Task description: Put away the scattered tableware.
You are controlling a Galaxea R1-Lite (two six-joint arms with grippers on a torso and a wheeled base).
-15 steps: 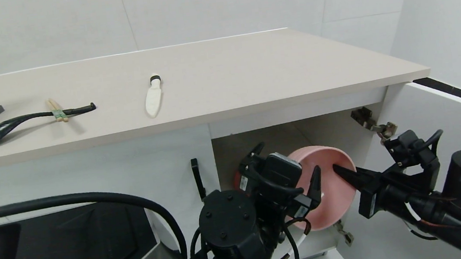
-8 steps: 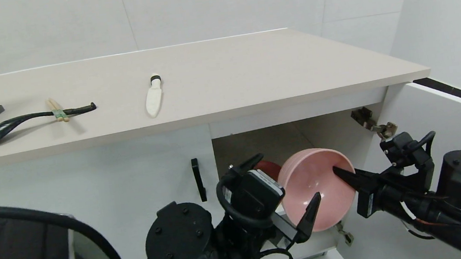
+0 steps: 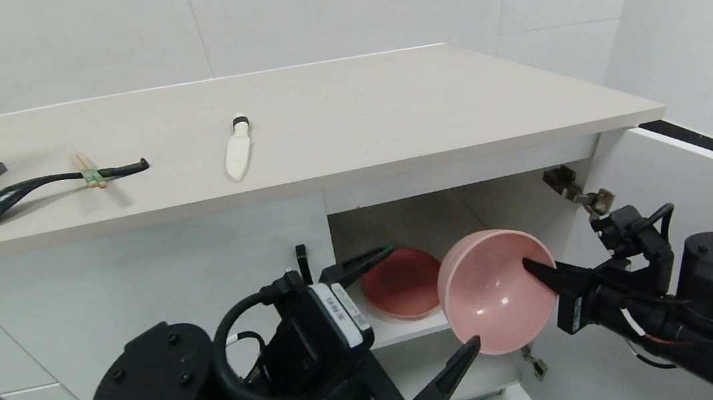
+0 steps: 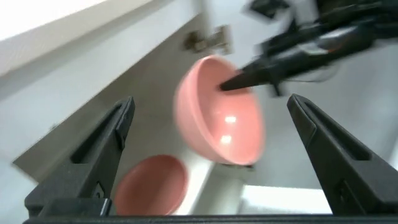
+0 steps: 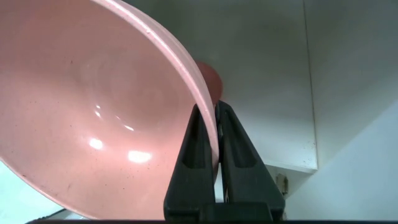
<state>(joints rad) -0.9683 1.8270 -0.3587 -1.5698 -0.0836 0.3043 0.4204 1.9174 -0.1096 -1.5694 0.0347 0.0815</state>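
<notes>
Pink round bowl (image 3: pixel 491 292) sits tilted on edge, its rim pinched tight in your right claw (image 3: pixel 528 265), just beside your wide-open, empty left claw (image 3: pixel 433 295).

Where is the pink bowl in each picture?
Head view: pink bowl tilted, lower right of middle.
Left wrist view: bowl beyond the open left gripper.
Right wrist view: bowl close up.
Shared landmark: the right gripper pinching its rim.
</notes>
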